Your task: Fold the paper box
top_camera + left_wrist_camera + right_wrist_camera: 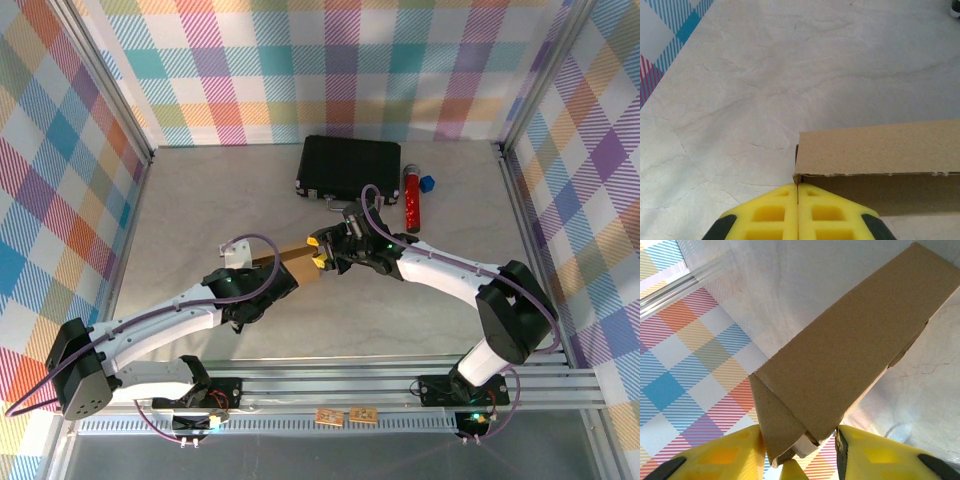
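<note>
No legible text, label, brand, number or sign is present on any surface. The paper box (850,340) presents plain, unprinted brown cardboard on every visible face.

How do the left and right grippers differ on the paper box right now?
1. The left gripper has its fingers pressed together; the right gripper has its fingers apart.
2. The left gripper's tips meet one corner of the paper box, and a pinch there is unclear; the right gripper straddles the box's folded end, which fills its gap.
Shared: yellow fingers, both at the box, at opposite ends.
</note>
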You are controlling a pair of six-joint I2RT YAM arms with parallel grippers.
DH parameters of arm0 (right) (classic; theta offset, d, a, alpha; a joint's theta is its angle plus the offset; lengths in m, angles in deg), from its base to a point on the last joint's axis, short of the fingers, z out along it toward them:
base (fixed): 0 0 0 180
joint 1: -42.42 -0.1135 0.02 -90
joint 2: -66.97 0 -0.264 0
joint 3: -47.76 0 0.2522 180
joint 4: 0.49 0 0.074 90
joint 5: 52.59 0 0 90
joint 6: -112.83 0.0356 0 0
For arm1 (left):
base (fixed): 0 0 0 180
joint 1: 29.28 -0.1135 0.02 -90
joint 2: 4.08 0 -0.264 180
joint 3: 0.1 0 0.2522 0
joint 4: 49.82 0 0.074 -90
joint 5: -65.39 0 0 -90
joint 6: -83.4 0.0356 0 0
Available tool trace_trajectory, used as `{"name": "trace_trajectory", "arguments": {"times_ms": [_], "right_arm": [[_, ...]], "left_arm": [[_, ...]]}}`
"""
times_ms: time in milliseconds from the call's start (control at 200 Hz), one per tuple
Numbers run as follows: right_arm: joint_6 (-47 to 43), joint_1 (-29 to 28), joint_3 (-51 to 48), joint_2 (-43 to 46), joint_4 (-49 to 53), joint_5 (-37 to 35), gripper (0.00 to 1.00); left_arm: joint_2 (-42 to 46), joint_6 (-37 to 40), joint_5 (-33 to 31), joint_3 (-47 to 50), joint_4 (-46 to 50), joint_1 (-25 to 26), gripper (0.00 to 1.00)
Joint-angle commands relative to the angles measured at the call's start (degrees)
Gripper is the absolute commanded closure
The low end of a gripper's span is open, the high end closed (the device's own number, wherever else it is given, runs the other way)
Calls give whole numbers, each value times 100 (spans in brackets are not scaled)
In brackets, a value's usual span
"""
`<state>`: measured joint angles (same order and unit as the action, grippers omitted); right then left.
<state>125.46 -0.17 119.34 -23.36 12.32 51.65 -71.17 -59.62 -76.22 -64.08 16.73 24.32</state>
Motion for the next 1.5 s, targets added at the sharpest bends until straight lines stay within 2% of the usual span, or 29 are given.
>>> {"name": "trace_trajectory", "arguments": {"times_ms": [0, 190, 365, 435, 560, 665, 760, 875, 1020, 1125, 1230, 1495], "right_arm": [[-111, 5, -178, -16, 328, 53, 60], [-147, 4, -191, -35, 375, 61, 61], [-172, 5, -205, -64, 429, 70, 62], [-171, 5, -211, -63, 429, 66, 62], [-179, 5, -206, -64, 466, 78, 63], [-219, -1, -192, -46, 516, 79, 63], [-260, -8, -213, -5, 578, 62, 63], [-283, -13, -229, -17, 552, 61, 63], [-304, -13, -227, -17, 588, 51, 64], [-319, -13, -236, -16, 585, 52, 63], [-315, -14, -244, -47, 561, 70, 64], [-309, -13, -281, -66, 553, 61, 64]], "left_arm": [[222, 49, 65, -216, 91, 71, 84], [571, 98, 345, -288, 130, 71, 59], [1071, -56, 807, -343, 108, 71, 47], [1330, -363, 1013, -452, 161, 72, 41], [1562, -1213, 1303, -904, 508, 71, 40], [1620, -1880, 1550, -1317, 775, -118, 31], [1579, -1986, 2758, -1407, 721, -1077, 30], [1653, -2105, 4301, -999, 331, -2226, 29], [1648, -1848, 5305, -571, 147, -3249, 29], [1639, -1752, 5992, 10, -1078, -3699, 32], [1629, -1890, 6154, 430, -1866, -3884, 33], [1796, -1903, 6225, 803, -1812, -4085, 47]]}}
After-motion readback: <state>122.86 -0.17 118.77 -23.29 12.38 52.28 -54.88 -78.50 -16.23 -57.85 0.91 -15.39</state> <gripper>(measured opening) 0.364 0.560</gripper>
